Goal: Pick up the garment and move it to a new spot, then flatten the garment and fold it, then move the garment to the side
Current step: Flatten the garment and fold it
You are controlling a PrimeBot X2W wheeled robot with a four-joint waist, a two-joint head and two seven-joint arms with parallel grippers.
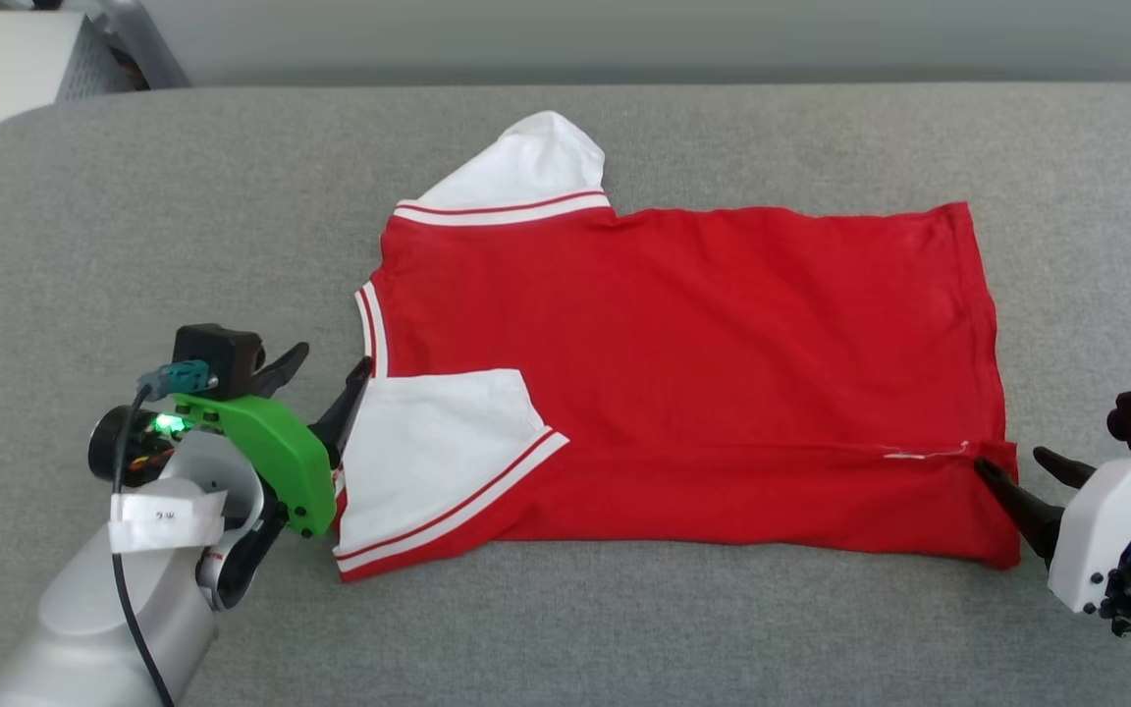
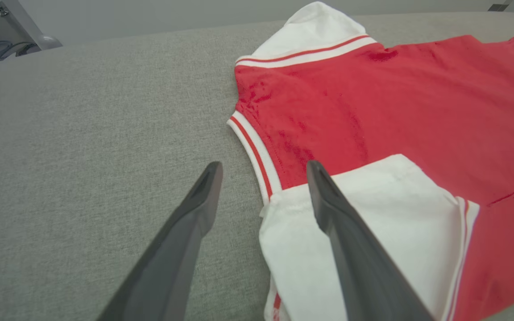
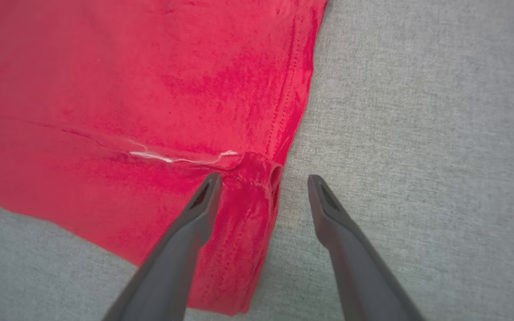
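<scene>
Garment (image 1: pixel 683 324) lies spread on the grey padded surface (image 1: pixel 624 628), long axis running left to right, plain red side up. Collar end is toward the robot's left, hem end toward its right. The near long edge is folded over onto the body. The near white sleeve (image 1: pixel 438 442) lies on top of the red, its striped trim slanting toward the middle. The far white sleeve (image 1: pixel 526 167) sticks out past the back edge.

Left gripper (image 1: pixel 332 357) sits at the collar end, jaws spread wide and gripping nothing. In the left wrist view the left gripper (image 2: pixel 263 165) straddles the garment's edge. One finger (image 2: pixel 194 214) is over bare grey cloth. The other finger (image 2: pixel 337 214) is over the white sleeve (image 2: pixel 373 232). The striped collar trim (image 2: pixel 257 151) runs up between the two tips. Cannot tell whether either finger touches the fabric.

Right gripper (image 1: pixel 1010 458) sits at the hem end by the near right corner, jaws likewise parted and empty. In the right wrist view the right gripper (image 3: pixel 263 176) also straddles an edge. One finger (image 3: pixel 194 223) is over the doubled red hem. The other finger (image 3: pixel 341 223) is over grey surface just beside it. The puckered corner of the fold lies between the tips. A thin white streak (image 3: pixel 172 158) runs along the fold line just ahead of the hem-side finger. Contact with the cloth is not clear here either.

A green bracket (image 1: pixel 271 442) shows on the left wrist.
</scene>
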